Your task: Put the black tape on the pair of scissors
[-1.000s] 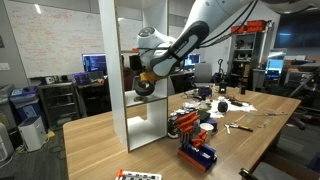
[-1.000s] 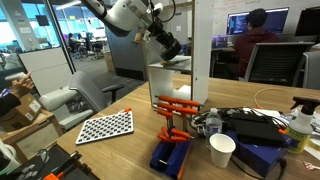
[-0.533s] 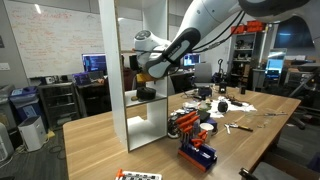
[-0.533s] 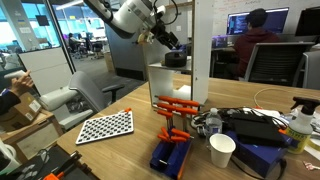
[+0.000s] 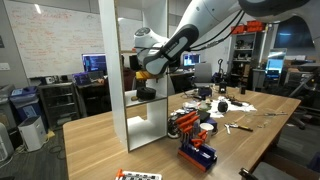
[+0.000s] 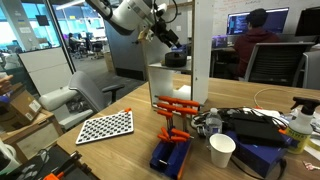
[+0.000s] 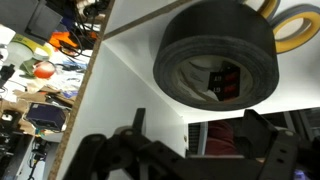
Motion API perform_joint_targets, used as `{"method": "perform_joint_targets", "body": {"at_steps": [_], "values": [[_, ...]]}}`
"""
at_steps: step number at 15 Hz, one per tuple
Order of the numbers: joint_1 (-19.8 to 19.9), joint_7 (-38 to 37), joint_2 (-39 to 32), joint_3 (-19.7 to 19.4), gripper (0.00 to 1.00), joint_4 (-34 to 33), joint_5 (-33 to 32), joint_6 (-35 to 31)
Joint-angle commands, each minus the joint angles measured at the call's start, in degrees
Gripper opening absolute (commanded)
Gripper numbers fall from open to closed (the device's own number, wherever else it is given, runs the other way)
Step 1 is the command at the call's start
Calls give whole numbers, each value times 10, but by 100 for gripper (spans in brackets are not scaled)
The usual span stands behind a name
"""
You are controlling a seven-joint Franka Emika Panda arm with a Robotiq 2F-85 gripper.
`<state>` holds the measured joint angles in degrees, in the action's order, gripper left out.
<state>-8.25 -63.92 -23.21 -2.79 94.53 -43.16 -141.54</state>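
Note:
The black tape (image 7: 215, 55), a thick dark ring with a hollow centre, lies on the white shelf (image 7: 130, 70). It rests against the yellow-handled pair of scissors (image 7: 296, 28), whose handle loop shows behind its far edge. My gripper (image 7: 197, 135) hangs open just clear of the roll with nothing between its fingers (image 7: 137, 120). In both exterior views the tape (image 5: 146, 92) (image 6: 176, 58) sits on the shelf board. The gripper (image 5: 146, 72) (image 6: 164, 39) is just above it. The scissors cannot be made out in either exterior view.
The white shelf unit (image 5: 125, 70) (image 6: 202, 50) stands upright on the wooden table (image 5: 100, 145). A blue-and-orange block object (image 5: 196, 150) (image 6: 170, 155), a paper cup (image 6: 222, 150), a checkerboard sheet (image 6: 105, 125) and cluttered tools (image 5: 225, 105) lie around it.
The jaws went from shut on the tape to wide open. The tape has been let go and now rests on the shelf, and the gripper has drawn back a little above it.

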Motion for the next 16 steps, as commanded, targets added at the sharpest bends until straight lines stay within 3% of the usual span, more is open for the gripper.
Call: {"method": "perform_joint_targets", "body": {"at_steps": [1,9,16], "values": [[-6,25,54,4,100,44,57,60],[-30,34,149,38,100,81,106,208],[-38,64,307,106,100,164,254,381]]}}
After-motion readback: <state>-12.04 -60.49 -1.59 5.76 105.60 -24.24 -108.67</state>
